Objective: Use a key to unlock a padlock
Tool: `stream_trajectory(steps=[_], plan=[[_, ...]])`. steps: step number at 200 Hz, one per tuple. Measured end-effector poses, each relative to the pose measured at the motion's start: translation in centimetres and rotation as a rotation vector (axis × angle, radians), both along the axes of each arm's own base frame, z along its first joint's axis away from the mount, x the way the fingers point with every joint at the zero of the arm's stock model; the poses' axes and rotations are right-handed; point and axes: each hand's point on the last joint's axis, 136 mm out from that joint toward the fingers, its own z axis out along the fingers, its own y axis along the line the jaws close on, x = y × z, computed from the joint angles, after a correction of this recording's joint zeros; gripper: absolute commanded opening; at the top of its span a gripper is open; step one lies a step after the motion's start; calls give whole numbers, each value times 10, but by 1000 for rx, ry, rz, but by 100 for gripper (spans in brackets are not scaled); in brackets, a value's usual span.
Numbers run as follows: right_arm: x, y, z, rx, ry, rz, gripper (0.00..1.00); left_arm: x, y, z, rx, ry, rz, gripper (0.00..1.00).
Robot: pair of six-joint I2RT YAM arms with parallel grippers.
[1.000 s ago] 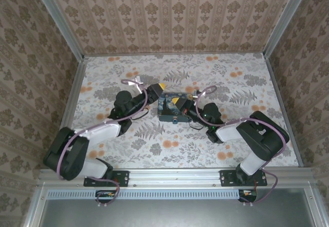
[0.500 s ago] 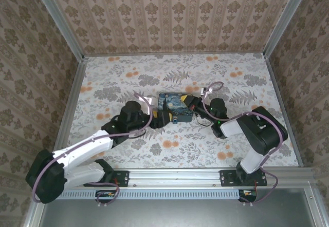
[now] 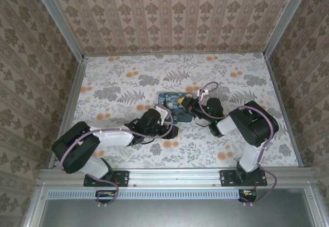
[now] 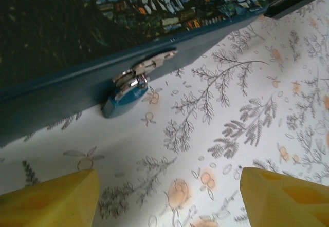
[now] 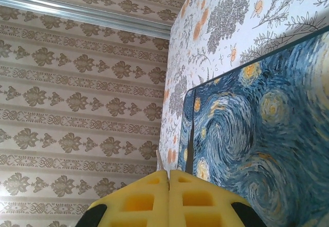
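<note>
The left arm (image 3: 110, 135) lies low, its forearm stretched out straight behind the left pincer (image 3: 171, 130), whose yellow fingers (image 4: 51, 201) stand wide apart. The right arm (image 3: 252, 127) is folded tightly behind the right pincer (image 3: 188, 103), its finger pads (image 5: 149, 199) pressed flush together.

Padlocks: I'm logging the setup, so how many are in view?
1. The padlock hangs from the latch on the side of the box, low by the floor. Other sides may hide more.

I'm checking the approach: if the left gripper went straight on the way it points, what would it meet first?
The left gripper would likely reach the table top in front of the box, short of and to the right of the hanging padlock; depth is unclear.
</note>
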Motion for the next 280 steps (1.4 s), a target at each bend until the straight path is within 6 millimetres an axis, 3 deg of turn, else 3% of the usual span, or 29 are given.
stream_trajectory(steps=[60,179,280], plan=[[3,-2,-5,-3,14,-6,0,15,-6,-21,-14,-78,21,71],[7,-6,-12,9,23,-22,0,42,-35,-15,-174,-200,47,69],[12,-7,-12,11,14,-34,0,56,-42,-1,-409,-81,95,68]])
